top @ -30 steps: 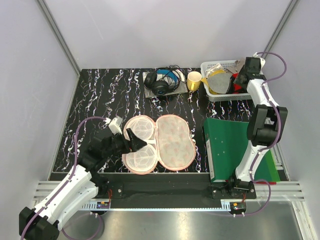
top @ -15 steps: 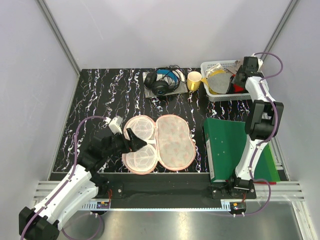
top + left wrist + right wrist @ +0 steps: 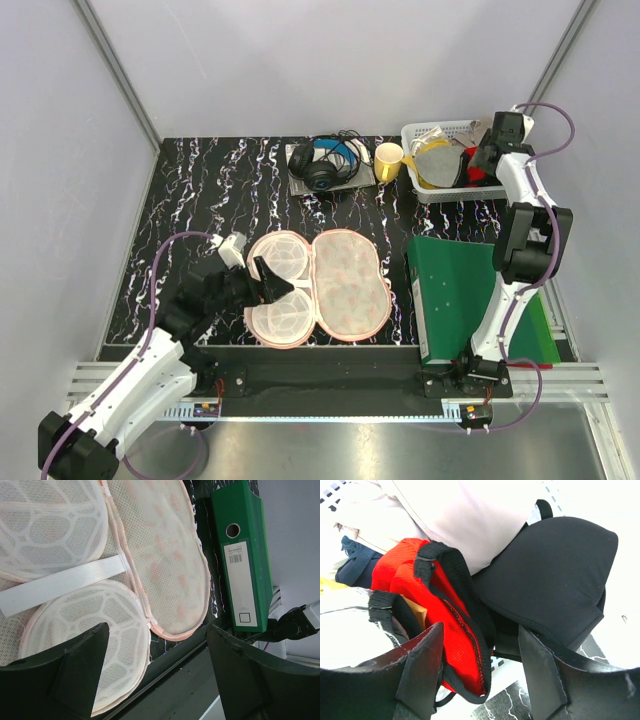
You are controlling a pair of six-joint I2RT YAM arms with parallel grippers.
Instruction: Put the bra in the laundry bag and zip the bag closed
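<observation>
The green binder point(image 3: 243, 582) at the upper right of the left wrist view is carrying a white barcode label point(image 3: 234, 553); its print is showing too small to read.

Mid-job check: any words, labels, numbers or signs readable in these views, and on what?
No text reads clearly.
The white spine label on the green binder: barcode and small print, too small to read.
An outlined square lower on that spine: blank.
The laundry bag, basket, cup and headphones show no writing.
</observation>
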